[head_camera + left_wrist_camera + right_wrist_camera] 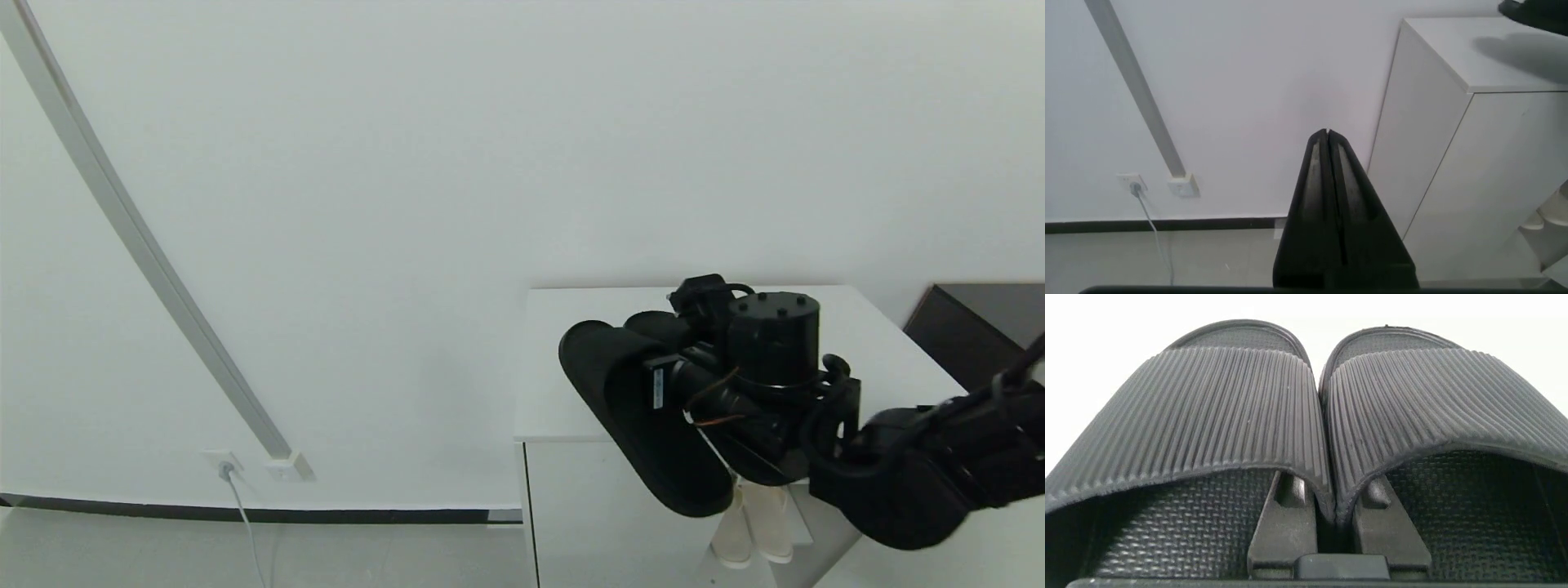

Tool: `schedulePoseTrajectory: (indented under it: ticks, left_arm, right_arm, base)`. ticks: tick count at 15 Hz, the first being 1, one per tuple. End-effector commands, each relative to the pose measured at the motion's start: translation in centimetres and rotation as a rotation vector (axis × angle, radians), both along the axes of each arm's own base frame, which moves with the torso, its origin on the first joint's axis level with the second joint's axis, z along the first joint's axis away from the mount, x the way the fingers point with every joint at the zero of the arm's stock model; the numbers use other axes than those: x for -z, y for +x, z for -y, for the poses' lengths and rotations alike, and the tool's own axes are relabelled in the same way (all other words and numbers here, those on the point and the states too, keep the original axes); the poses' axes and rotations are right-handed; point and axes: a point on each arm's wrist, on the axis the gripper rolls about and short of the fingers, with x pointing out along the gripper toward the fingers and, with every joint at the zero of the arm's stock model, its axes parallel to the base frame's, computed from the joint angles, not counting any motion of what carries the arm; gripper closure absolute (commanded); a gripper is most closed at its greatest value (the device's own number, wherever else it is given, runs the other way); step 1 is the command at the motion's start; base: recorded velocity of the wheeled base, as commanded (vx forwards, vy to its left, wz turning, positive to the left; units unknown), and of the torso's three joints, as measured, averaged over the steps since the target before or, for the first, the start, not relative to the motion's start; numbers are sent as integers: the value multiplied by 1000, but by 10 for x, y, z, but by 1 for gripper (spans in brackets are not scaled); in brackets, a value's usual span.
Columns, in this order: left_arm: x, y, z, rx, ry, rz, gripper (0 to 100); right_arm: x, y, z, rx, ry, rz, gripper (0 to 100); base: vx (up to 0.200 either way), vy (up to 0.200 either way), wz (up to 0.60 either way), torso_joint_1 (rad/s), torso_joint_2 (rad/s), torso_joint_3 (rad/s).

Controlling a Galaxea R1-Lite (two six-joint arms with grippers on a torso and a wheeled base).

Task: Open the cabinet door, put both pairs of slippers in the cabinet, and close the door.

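A pair of black slippers (645,416) hangs above the front of the white cabinet's top (571,359), held by my right gripper (694,367). In the right wrist view its fingers (1282,514) reach under the two ribbed straps and pinch their inner edges together, so the right gripper (1327,498) is shut on the black slippers (1225,408). A pair of white slippers (753,523) stands lower down at the cabinet's front, partly hidden by the arm. My left gripper (1327,137) is shut and empty, held low to the left of the cabinet (1437,122).
A dark box-like object (971,327) sits right of the cabinet. A slanted cable duct (155,261) runs down the white wall to a socket (222,467) with a cord. There is open floor left of the cabinet.
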Motion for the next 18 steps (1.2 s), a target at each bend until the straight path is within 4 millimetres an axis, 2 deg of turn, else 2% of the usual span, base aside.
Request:
schedulePoseTrajectory:
  ticks: [1,3,9,18]
  left_arm:
    - [0,0,0,0,-1,-1,100]
    - [0,0,0,0,-1,1,100]
    - [0,0,0,0,-4,1,100]
    - [0,0,0,1,-4,1,100]
  right_arm:
    - [-16,-38,13,-72,43,39,100]
    - [-12,-45,15,-100,46,41,100]
    - [-10,-47,10,-131,42,34,100]
    - [-5,-55,9,-143,28,21,100]
  base:
    - [0,0,0,0,0,0]
    - [0,0,0,0,0,0]
    - [0,0,0,0,0,0]
    - [-200,0,0,1,2,3]
